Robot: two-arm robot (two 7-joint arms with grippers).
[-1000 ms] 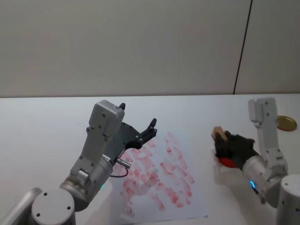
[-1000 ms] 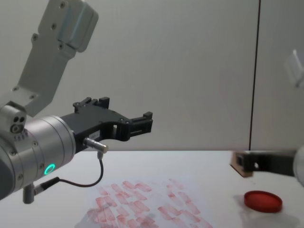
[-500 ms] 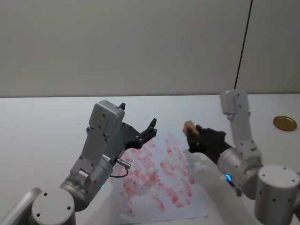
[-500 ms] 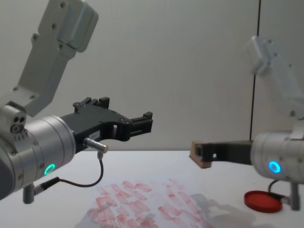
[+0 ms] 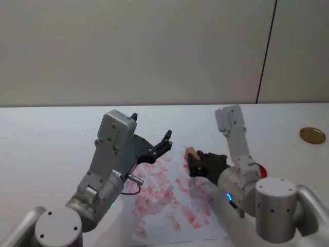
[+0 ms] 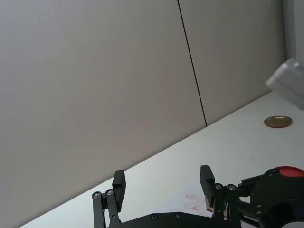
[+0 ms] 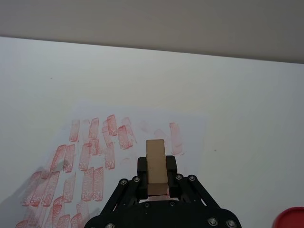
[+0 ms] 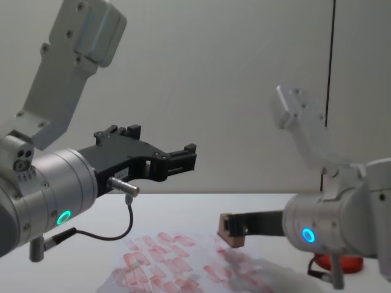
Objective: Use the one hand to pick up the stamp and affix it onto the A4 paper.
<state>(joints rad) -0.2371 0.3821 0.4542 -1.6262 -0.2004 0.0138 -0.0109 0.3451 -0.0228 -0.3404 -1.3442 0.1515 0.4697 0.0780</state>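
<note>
Head view: right gripper (image 5: 197, 163) clamps the stamp (image 5: 192, 153) above the A4 paper's (image 5: 172, 208) far right part; left gripper (image 5: 152, 126), jaws apart and empty, hangs over its left edge. Right wrist view: stamp above the A4 paper's prints. Chest view: stamp low over the A4 paper.

Head view: high, angled down at surface (image 5: 41, 134). Chest view: low, side-on. Wrist views: close behind left claw (image 6: 163, 180), right claw (image 7: 156, 168), facing forward. All share the A4 paper (image 5: 177, 216).
</note>
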